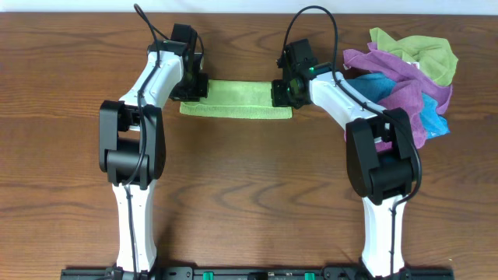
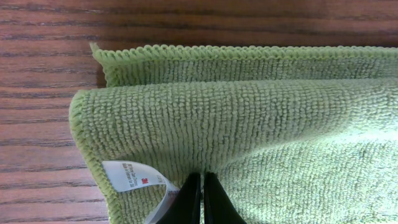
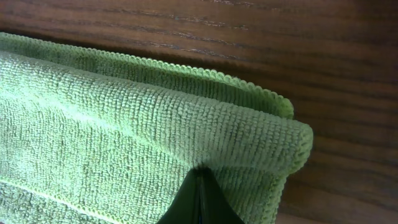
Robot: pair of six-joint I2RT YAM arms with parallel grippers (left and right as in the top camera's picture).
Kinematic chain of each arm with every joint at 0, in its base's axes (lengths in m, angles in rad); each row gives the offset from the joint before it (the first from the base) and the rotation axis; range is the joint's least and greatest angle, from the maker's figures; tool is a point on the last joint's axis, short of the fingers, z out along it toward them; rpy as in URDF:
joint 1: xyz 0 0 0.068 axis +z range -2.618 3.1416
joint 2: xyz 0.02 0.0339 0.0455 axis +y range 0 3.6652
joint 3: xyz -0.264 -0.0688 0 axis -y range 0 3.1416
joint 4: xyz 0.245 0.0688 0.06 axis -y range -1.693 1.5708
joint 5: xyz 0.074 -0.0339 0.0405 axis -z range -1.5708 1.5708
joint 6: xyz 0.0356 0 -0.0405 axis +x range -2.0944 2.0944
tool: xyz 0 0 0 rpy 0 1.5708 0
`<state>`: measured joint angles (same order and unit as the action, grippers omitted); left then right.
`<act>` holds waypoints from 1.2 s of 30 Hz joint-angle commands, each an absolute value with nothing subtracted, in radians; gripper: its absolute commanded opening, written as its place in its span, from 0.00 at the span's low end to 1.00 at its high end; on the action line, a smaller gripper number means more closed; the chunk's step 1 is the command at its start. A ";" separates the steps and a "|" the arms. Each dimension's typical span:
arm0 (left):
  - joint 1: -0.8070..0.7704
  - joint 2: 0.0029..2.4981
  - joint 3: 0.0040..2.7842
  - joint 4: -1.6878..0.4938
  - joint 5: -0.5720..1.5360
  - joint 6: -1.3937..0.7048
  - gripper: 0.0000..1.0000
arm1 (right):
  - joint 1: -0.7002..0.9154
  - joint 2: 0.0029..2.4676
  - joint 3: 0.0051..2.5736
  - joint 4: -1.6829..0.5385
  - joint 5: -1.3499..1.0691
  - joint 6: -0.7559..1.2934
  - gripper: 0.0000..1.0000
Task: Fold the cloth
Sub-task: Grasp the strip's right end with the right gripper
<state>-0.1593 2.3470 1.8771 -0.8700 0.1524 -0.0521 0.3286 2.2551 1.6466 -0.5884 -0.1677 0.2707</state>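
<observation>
From above, you had the cloth lying as a long lime-green strip at the far middle of the table. Your left gripper sat at its left end and your right gripper at its right end. A pile of towels (purple, blue and another green) sat well apart at the far right.

In the left wrist view, the left gripper had its jaws pressed together, pinching the upper layer of the cloth. A white tag lay just beside them. The upper layer stopped short of the lower layer's stitched edge, so a band of that layer showed beyond it.

In the right wrist view, the right gripper was likewise closed on the cloth, with wrinkles running into the fingertips. The rounded top layer again fell short of the lower edge.

By my reading, you were finishing the first lengthwise fold, with both ends held. The next move called for letting go with the right gripper while the left kept its hold. Only after that would an end-to-end fold make sense. A pull by one arm alone would likely have skewed the strip.
</observation>
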 commanded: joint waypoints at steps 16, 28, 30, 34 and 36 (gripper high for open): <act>-0.158 2.357 1.874 -0.889 0.123 -0.060 0.06 | 0.065 2.019 1.498 -0.509 -0.825 0.237 0.75; -0.158 2.357 1.874 -0.891 0.125 -0.060 0.06 | 0.097 2.161 1.370 -0.335 -0.879 0.339 0.77; -0.158 2.357 1.874 -0.893 0.125 -0.060 0.06 | 0.088 2.182 1.370 -0.331 -0.878 0.345 0.77; -0.158 2.357 1.874 -0.892 0.131 -0.060 0.06 | 0.089 2.218 1.370 -0.333 -0.871 0.348 0.75; -0.158 2.357 1.874 -0.893 0.131 -0.060 0.06 | 0.100 2.235 1.370 -0.331 -0.871 0.353 0.73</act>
